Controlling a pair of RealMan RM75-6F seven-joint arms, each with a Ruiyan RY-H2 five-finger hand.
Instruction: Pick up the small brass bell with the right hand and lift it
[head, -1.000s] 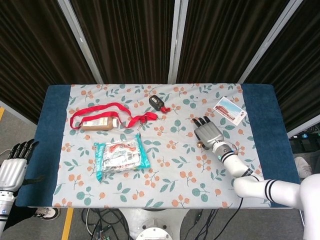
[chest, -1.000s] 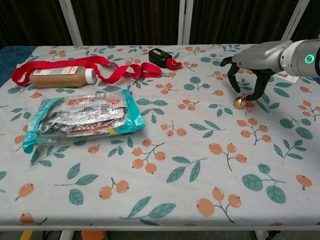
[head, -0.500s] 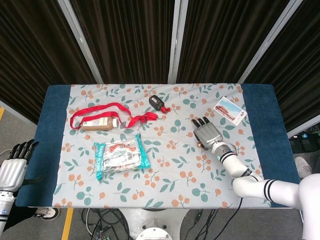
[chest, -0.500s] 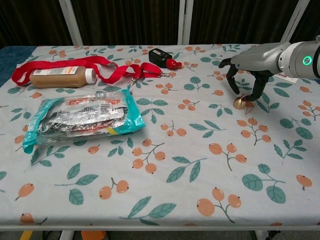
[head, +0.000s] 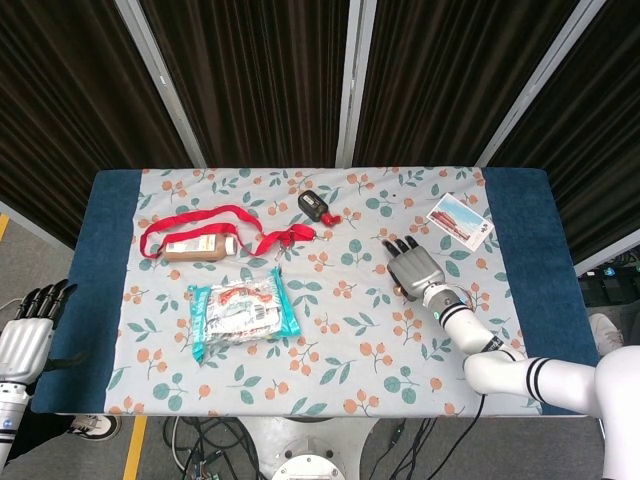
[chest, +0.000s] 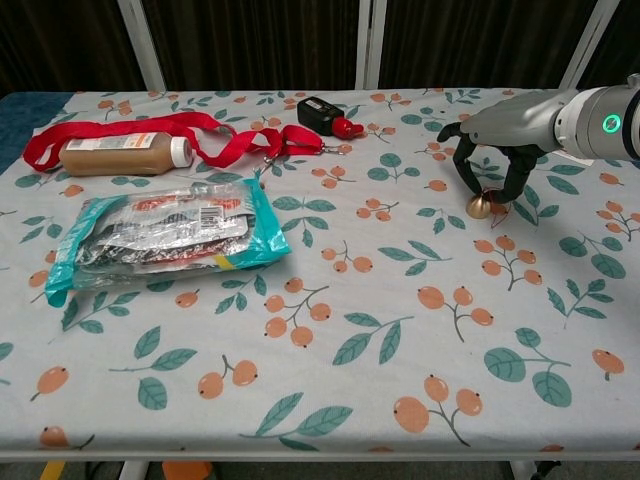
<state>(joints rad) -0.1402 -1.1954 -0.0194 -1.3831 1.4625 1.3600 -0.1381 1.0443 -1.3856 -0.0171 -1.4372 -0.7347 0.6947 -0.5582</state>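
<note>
Near edge of the desk (chest: 330, 400): bare cloth in the lower frame, nothing shifted. Left of centre, the snack bag (chest: 160, 235) as before; beyond it the bottle (chest: 120, 153) and red lanyard (chest: 215, 135) at upper left, unmoved.

At right of the chest frame, changed since a second ago: right hand (chest: 490, 165) lower and closed in, fingers (chest: 466, 167) curled down on either side of the bell (chest: 479, 206). Bell on the cloth, right of centre, not yet lifted. Fingertips close about it, near touching; actual contact too fine to tell. Likely meaning: grasp closing, lift yet to come.

Far lower left of the head frame: left hand (head: 28, 325) off the desk, fingers apart, holding nothing.
</note>
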